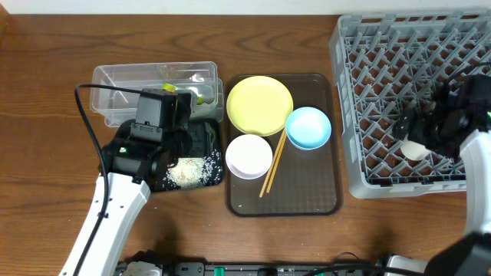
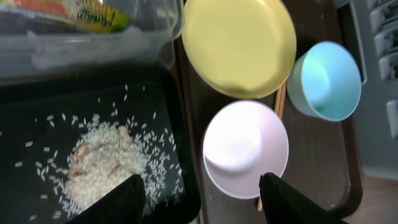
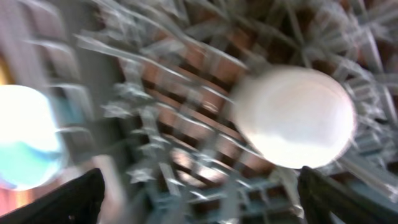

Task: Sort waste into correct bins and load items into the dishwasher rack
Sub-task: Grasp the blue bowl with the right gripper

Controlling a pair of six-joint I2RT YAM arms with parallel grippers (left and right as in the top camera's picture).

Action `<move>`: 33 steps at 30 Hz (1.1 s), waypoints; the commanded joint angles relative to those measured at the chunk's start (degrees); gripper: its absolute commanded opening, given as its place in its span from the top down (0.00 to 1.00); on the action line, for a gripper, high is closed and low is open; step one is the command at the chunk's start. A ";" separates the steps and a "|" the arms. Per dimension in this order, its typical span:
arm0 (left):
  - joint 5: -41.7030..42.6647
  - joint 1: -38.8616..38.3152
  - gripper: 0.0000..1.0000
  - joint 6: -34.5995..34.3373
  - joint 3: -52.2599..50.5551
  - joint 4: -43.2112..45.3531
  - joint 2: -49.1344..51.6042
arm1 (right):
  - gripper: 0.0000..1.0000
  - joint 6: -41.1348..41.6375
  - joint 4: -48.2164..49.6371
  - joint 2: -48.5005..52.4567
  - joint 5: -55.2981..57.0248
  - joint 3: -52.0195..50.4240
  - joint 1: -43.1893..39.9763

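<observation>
L pincer [image 1: 184, 123] hangs over the black tray [image 1: 209, 136], near its edge on the serving-tray side. On the L wrist cam the pincer [image 2: 202, 193] is part open: one finger sits over the rice scraps [image 2: 99, 165], the other over the rim of the white bowl [image 2: 245, 149], nothing between them. The rice [image 1: 188, 170] lies in a loose heap in the black tray [image 2: 37, 106], w/ stray grains scattered round it. The snack wrapper [image 2: 93, 15] sits inside the clear tub [image 1: 123, 80], which is just behind the black tray.

On the brown serving tray [image 1: 322, 192] I see the yellow plate [image 1: 259, 105], the light-blue bowl [image 1: 308, 127] touching its edge, and the white bowl [image 1: 248, 156] in front. The chopsticks [image 1: 273, 165] lie slanted between the two bowls.

R pincer [image 1: 418, 126] is inside the dishwasher rack [image 1: 345, 46], on the R of the bench [image 1: 46, 46]. R wrist cam is badly blurred, but the pincer [image 3: 205, 199] reads as open, both fingers spread to the frame corners. The small white cup [image 3: 295, 118] looks to be resting on the rack's lattice floor [image 3: 186, 93], apart from the fingers. Overhead, the cup [image 1: 414, 150] shows just under the R pincer.
</observation>
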 commanded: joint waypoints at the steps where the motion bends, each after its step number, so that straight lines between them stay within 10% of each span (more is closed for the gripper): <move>1: -0.76 0.24 0.38 0.57 1.11 -1.16 0.17 | 0.13 -1.33 2.25 -4.81 -13.29 2.78 0.22; 25: -1.44 0.24 0.38 0.52 1.05 -1.44 0.22 | 0.25 3.30 19.45 15.58 18.14 2.67 37.31; 33: -25.81 1.49 0.38 -17.07 0.90 -9.49 0.33 | 0.35 5.11 19.47 22.56 18.08 2.67 37.38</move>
